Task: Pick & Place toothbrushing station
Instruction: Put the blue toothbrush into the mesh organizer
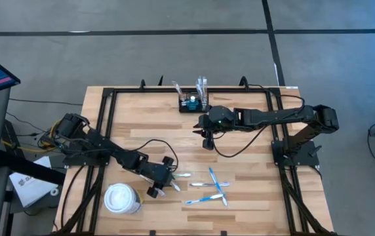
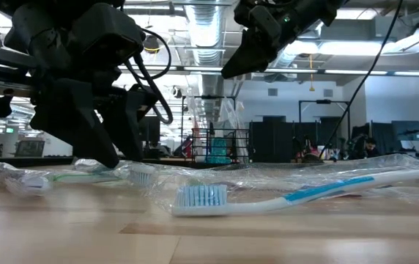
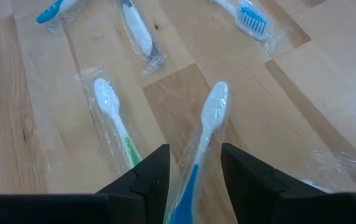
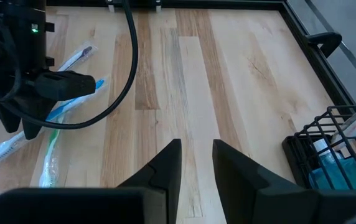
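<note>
The toothbrushing station, a black wire-mesh organiser (image 1: 194, 103), stands at the table's far edge with items in it; it also shows in the right wrist view (image 4: 333, 149). My left gripper (image 3: 195, 162) is low over the table near the front, open. Its fingers stand on either side of a wrapped blue-handled toothbrush (image 3: 212, 118) that lies flat on the wood. A wrapped green-handled toothbrush (image 3: 109, 106) lies beside it. My right gripper (image 4: 196, 146) hangs above the table's middle (image 1: 207, 141), a little open and empty, just on the near side of the organiser.
More wrapped toothbrushes lie on the table to the right of my left gripper (image 1: 215, 181) (image 1: 207, 198). A white lidded cup (image 1: 122, 198) stands at the near left. A black frame (image 1: 109, 98) runs around the table.
</note>
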